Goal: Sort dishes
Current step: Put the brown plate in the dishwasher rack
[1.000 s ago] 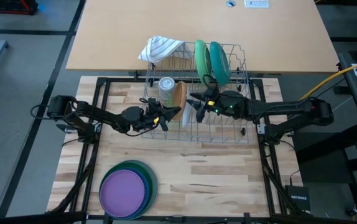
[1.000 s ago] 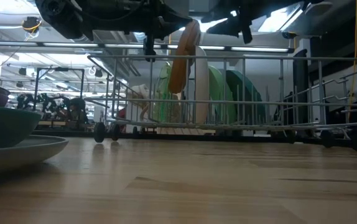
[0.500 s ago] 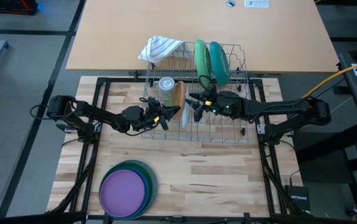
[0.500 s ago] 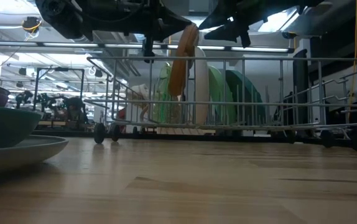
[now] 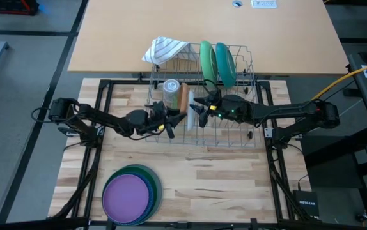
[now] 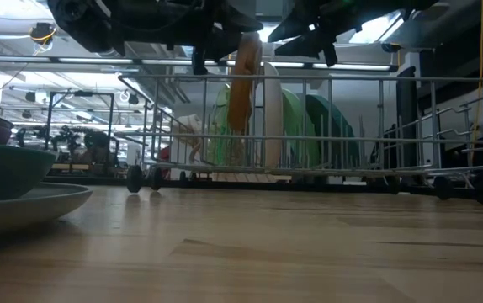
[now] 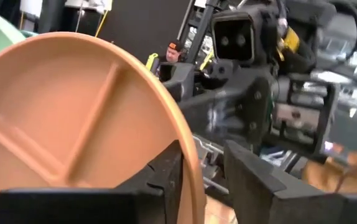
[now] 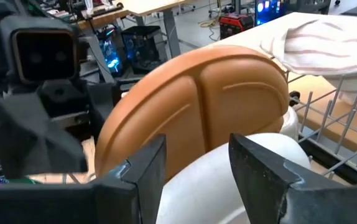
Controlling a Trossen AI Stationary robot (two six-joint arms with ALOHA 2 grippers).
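Now | tan plate [image 7: 73, 118] rim between spread left fingers [image 7: 166, 180] | right fingers [image 8: 262, 165] spread, just short of white plate [image 8: 228, 180]

We see both arms stretched inward, wrists nearly level. Our left gripper [image 5: 172, 119] has its fingers [image 7: 166, 174] parted. Facing it just beside, the right gripper [image 5: 197, 110] stands with jaws partly open.

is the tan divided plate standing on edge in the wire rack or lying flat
On edge: the tan divided plastic plate stands nearly upright between the wire dish rack's bars, beside a white round plate.
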